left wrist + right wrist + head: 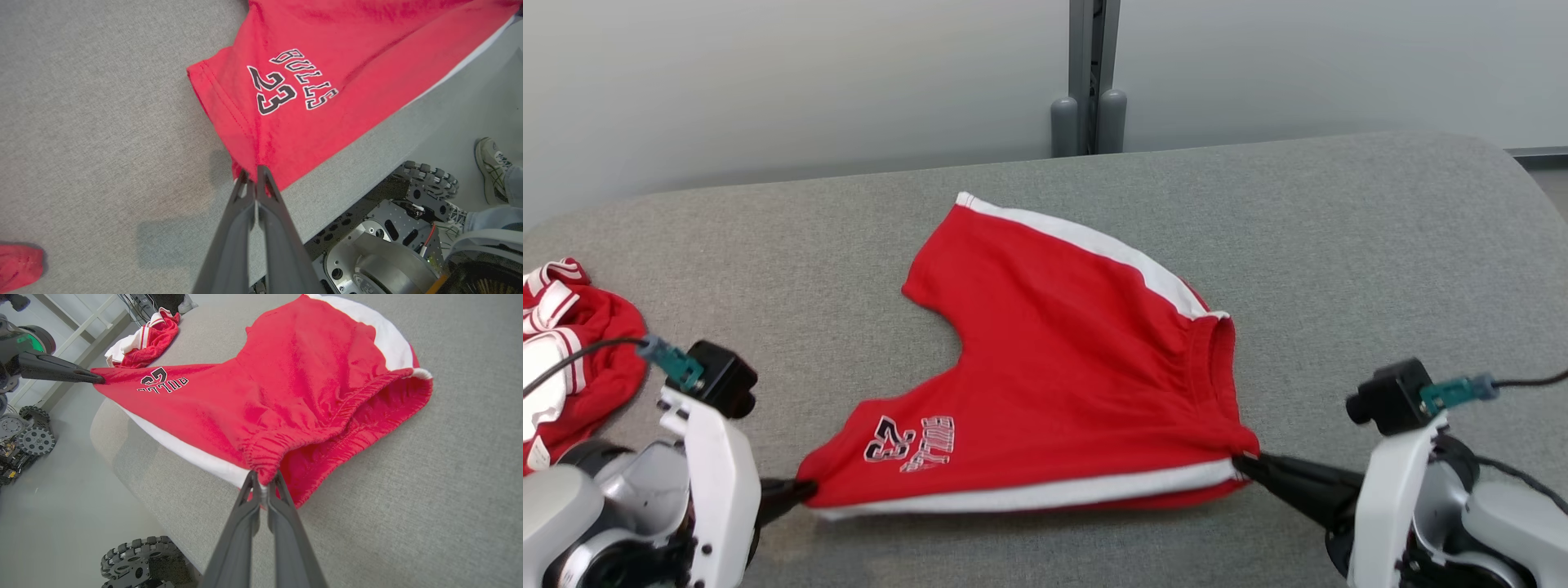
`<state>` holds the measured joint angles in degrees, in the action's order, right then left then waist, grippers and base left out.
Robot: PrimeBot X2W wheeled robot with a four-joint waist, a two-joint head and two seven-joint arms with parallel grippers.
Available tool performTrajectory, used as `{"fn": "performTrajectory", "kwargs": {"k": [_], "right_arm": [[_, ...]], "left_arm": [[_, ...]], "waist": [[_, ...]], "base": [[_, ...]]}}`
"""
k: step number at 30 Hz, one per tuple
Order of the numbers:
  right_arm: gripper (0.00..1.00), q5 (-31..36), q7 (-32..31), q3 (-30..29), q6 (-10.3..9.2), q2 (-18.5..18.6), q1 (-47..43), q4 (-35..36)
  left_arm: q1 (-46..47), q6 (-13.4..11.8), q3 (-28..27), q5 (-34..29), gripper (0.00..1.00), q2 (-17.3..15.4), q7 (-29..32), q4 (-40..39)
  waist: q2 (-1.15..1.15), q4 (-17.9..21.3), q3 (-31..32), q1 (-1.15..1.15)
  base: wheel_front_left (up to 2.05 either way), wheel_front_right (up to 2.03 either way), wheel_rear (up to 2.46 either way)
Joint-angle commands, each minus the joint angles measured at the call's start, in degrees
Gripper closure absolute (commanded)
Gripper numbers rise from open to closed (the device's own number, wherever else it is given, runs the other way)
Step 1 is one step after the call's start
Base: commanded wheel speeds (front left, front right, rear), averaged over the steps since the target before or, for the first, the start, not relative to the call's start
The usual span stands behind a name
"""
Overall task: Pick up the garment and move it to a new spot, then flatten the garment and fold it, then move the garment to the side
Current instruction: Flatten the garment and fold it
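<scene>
The garment [1054, 367] is a pair of red shorts with white side stripes and a "BULLS 23" print, spread on the grey table. My left gripper [805, 490] is shut on the hem corner of the near leg [255, 173]. My right gripper [1245, 461] is shut on the near end of the elastic waistband [263, 477]. The near edge of the shorts is stretched between the two grippers, along the table's front edge. In the right wrist view the left gripper [98, 379] pinches the far corner by the print.
A second red and white garment [564, 351] lies crumpled at the table's left edge. The grey table [1380, 269] has bare cloth behind and to the right of the shorts. A person's shoe [492, 163] and my wheeled base [388, 253] are below the table edge.
</scene>
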<state>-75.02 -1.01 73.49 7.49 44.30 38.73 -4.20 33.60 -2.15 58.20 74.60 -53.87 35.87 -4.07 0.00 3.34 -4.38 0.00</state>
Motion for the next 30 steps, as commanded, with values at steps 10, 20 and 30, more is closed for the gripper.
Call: {"fn": "performTrajectory", "kwargs": {"k": [10, 20, 30], "right_arm": [[1.0, -1.0, -1.2, -2.1, 0.01, 2.6, -5.0, 2.3], [1.0, -3.1, -3.9, -6.9, 0.01, -1.2, -2.3, 1.8], [1.0, -9.9, -3.8, -13.1, 0.02, -7.0, 2.3, 1.8]], "left_arm": [[-2.5, -3.5, -0.8, 2.0, 1.0, -4.7, 0.8, -8.0], [6.5, -1.9, -2.5, 1.3, 1.0, -1.8, 6.8, -3.7], [21.2, -0.3, -5.9, 0.5, 1.0, 3.4, 13.5, 6.7]], "waist": [[0.0, 1.0, -0.7, 0.0], [0.0, 3.3, -5.4, 0.0], [0.0, 6.9, -14.1, 0.0]], "base": [[0.0, 0.0, 0.0], [0.0, 0.0, 0.0], [0.0, 0.0, 0.0]]}}
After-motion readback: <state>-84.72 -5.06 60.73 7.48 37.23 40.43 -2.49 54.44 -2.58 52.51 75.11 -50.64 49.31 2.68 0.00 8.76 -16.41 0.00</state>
